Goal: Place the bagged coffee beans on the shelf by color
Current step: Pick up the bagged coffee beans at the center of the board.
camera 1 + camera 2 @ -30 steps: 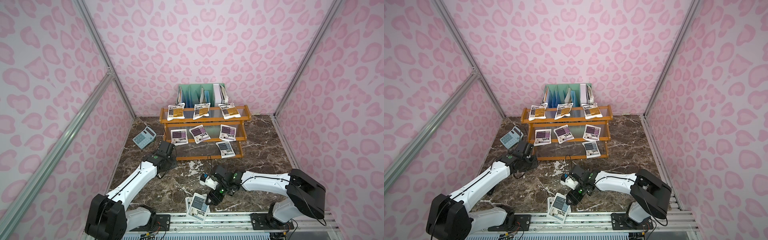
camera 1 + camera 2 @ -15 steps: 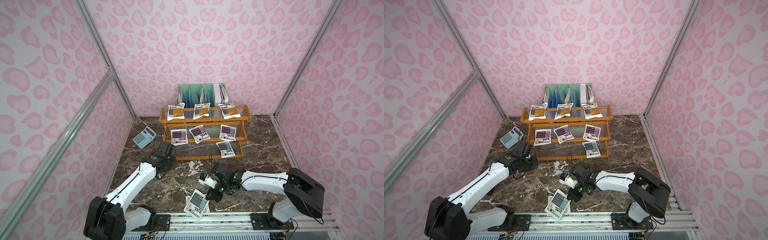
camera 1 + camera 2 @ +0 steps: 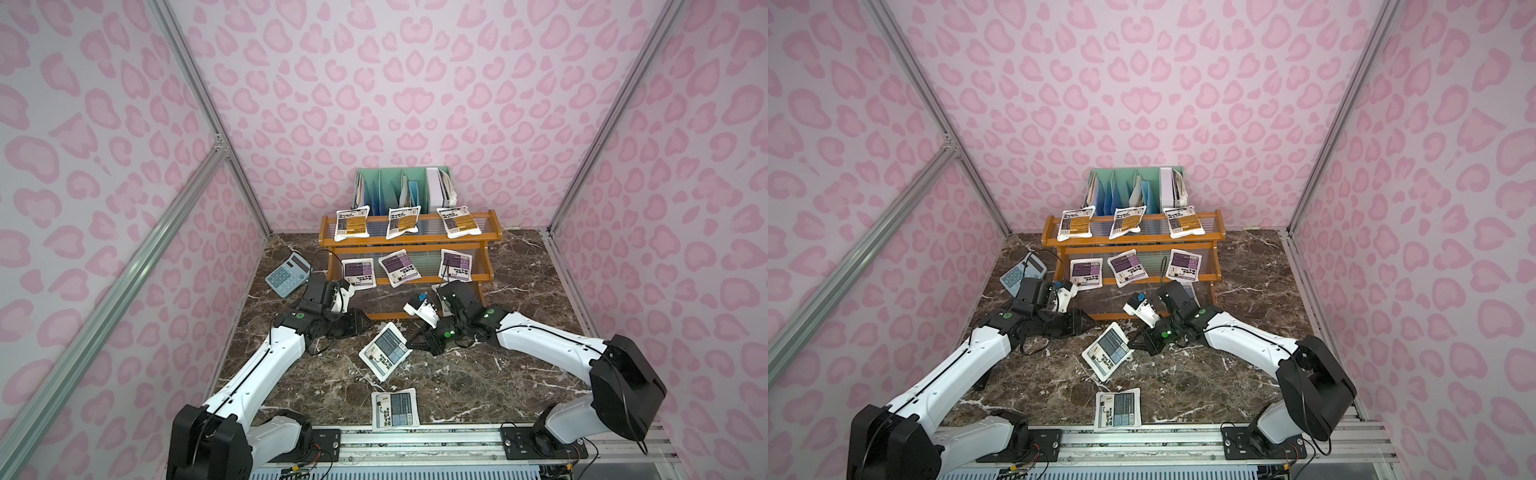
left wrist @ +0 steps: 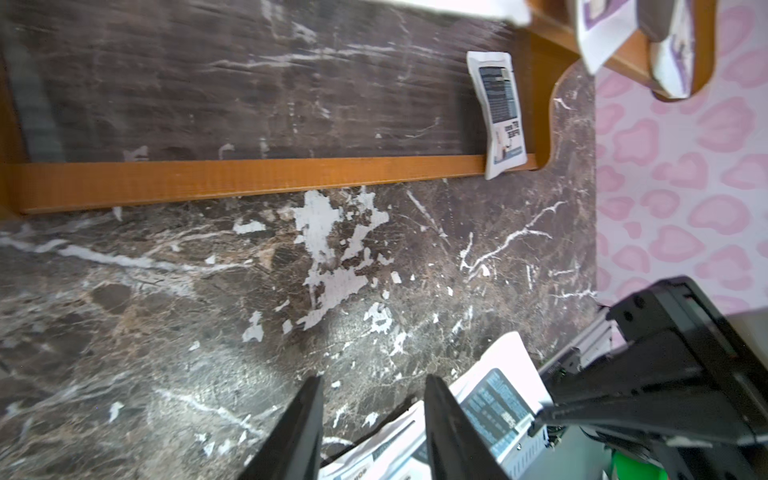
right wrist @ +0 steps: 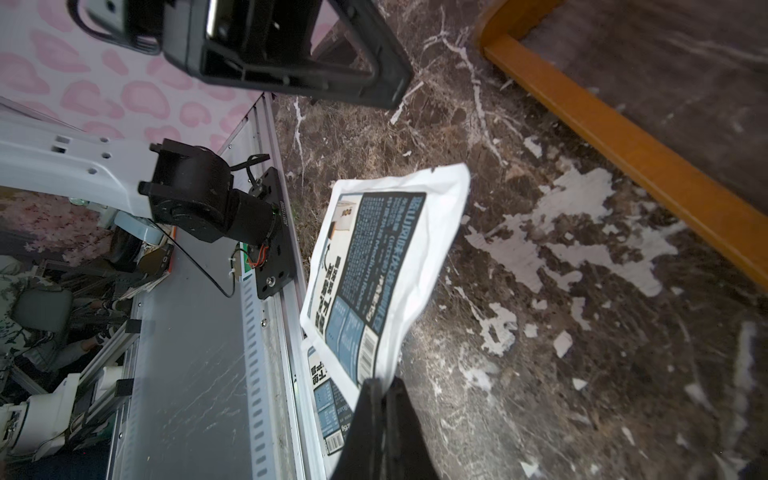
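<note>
At far left the calculator [image 3: 288, 274] sits out of play. Next comes the left gripper [image 4: 372, 384]: its jaws stand moderately apart with nothing between them, only marble table [image 3: 478, 374] and a pouch's edge beyond, and its tips point toward the held pouch [image 3: 385, 352]. That grey-blue pouch hangs label-up from one corner. Its long axis runs diagonally away from the right gripper [image 5: 380, 384], whose jaws are pinched tight on that corner, so the pouch lies on the left-arm side of the tool holding it and appears clear of the table. A second grey-blue pouch [image 3: 394, 409] lies flat near the base rail, closer to the robot than either tool. The shelf [image 3: 409, 240] stands beyond both grippers, with yellow-orange pouches on top and purple in the middle. A third grey-blue pouch [image 4: 503, 116] rests at the lowest tier's right end. The open run of that tier lies directly past the held pouch, so the right arm seems best placed to carry it forward
</note>
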You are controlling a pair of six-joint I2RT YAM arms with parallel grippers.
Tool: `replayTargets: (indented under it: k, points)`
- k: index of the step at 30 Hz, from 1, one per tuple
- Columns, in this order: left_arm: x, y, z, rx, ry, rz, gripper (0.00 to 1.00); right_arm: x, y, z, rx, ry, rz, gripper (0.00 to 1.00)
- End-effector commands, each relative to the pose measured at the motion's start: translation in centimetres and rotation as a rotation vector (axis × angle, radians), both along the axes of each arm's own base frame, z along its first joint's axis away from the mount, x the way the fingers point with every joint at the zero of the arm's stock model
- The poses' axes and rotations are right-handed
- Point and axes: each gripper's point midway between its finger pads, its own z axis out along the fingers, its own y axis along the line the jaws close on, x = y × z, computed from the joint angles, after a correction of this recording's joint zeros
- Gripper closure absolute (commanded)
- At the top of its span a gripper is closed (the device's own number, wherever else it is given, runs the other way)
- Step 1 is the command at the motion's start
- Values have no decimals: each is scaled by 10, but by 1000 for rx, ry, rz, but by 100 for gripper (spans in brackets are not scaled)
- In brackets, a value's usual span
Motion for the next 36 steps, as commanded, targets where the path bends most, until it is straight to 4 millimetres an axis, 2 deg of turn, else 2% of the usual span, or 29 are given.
replayTargets:
  k: [1, 9, 16, 19, 21, 23, 27, 33, 36]
  points:
    - [-4, -11, 15, -83, -47, -77, 55, -2, -2, 8, 24, 4, 54, 100]
    - [-5, -16, 8, -105, -6, -97, 54, 15, -5, 18, 62, -11, 32, 100]
    - [-6, -23, 5, -142, 25, -132, 53, 23, -5, 17, 67, -21, 19, 100]
    - [-9, -27, 7, -159, 23, -155, 56, 33, -8, 14, 55, -36, -6, 100]
    - [-12, -30, 11, -176, 19, -175, 60, 42, -10, 14, 60, -39, -26, 100]
    - [-13, -32, 13, -184, 19, -189, 71, 50, -9, 14, 70, -45, -39, 100]
    - [-16, -37, 17, -205, 11, -220, 82, 63, -5, 16, 85, -57, -56, 100]
    - [-15, -40, 12, -203, 40, -230, 100, 76, 3, 19, 113, -59, -72, 100]
    - [-10, -38, 2, -173, 77, -210, 100, 79, 4, 20, 127, -50, -92, 100]
